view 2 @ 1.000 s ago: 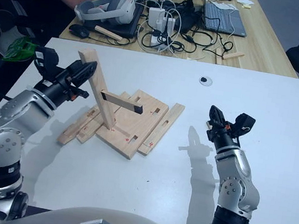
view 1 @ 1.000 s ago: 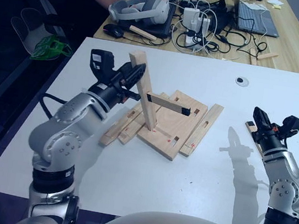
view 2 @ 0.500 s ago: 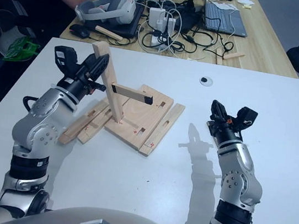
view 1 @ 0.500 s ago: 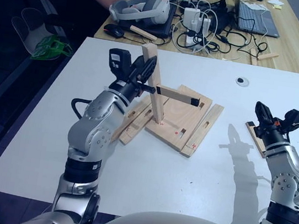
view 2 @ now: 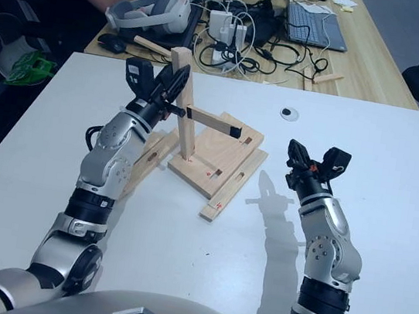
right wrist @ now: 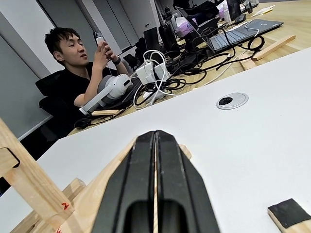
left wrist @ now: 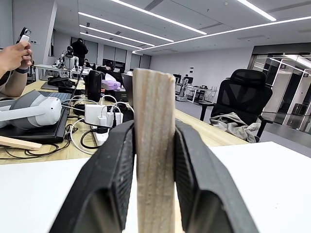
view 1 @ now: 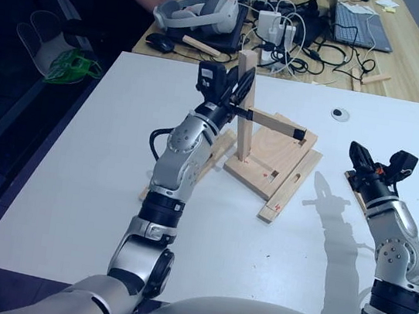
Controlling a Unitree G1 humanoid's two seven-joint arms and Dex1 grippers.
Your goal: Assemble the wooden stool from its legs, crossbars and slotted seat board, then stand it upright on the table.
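Note:
A wooden leg (view 1: 243, 123) stands upright in the slotted seat board (view 1: 275, 162), which lies flat on the white table (view 1: 206, 235). A crossbar (view 1: 275, 122) with a black end sticks out sideways from the leg. My left gripper (view 1: 233, 88) is shut on the leg's top; the left wrist view shows the leg (left wrist: 154, 160) squeezed between both fingers (left wrist: 109, 179). More loose wooden pieces (view 1: 212, 146) lie under that arm, and a strip (view 1: 291, 186) rests along the board's right side. My right gripper (view 1: 376, 166) hovers shut at the right, over a short piece (view 1: 355, 184) with a black pad.
A round cable grommet (view 1: 340, 113) sits in the table's far right part. Behind the table is a wooden desk (view 1: 409, 68) with a headset, laptops and cables. The near half of the table offers free room.
My left gripper has carried the leg to the right and farther away, dragging the seat board along the table with it. The leg now stands more upright. The right gripper has barely moved.

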